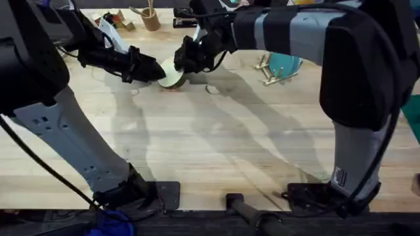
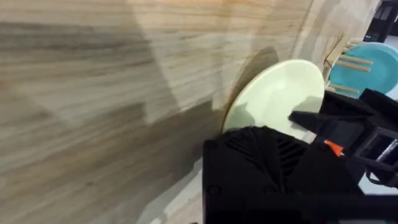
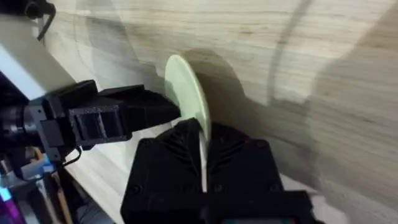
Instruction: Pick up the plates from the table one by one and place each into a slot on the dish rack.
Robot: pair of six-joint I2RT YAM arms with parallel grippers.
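1. The cream-yellow plate [image 1: 172, 75] is in the upper middle of the overhead view, up on its edge, between the two arms.
2. The right gripper [image 1: 178, 65] has its jaws pinching the rim of this plate. In the right wrist view the plate's thin edge runs right down into them [image 3: 186, 93].
3. The left gripper [image 1: 157, 71] comes in from the upper left and touches the other side of the plate. Its jaws look pinched on the rim too, but I cannot be fully sure.
4. The dish rack [image 1: 268, 71] sits in the upper right of the overhead view, well apart from the plate. A teal-blue plate [image 1: 287, 65] already stands in it.
5. What could go wrong: both arms seem to hold one plate. If one arm pulls away while the other grips hard, the plate could twist or pop out and fall on the table [image 1: 210, 151].
6. If both let go together, the plate would tip over and lie flat, and a flat plate is harder to pick up.
7. On the way to the rack, the plate could bump the teal-blue plate or hit a peg and miss its slot.
8. The grip is only on the rim, so the plate may swing or slip in the jaws.
9. Writing: I can read no words, brands or labels.
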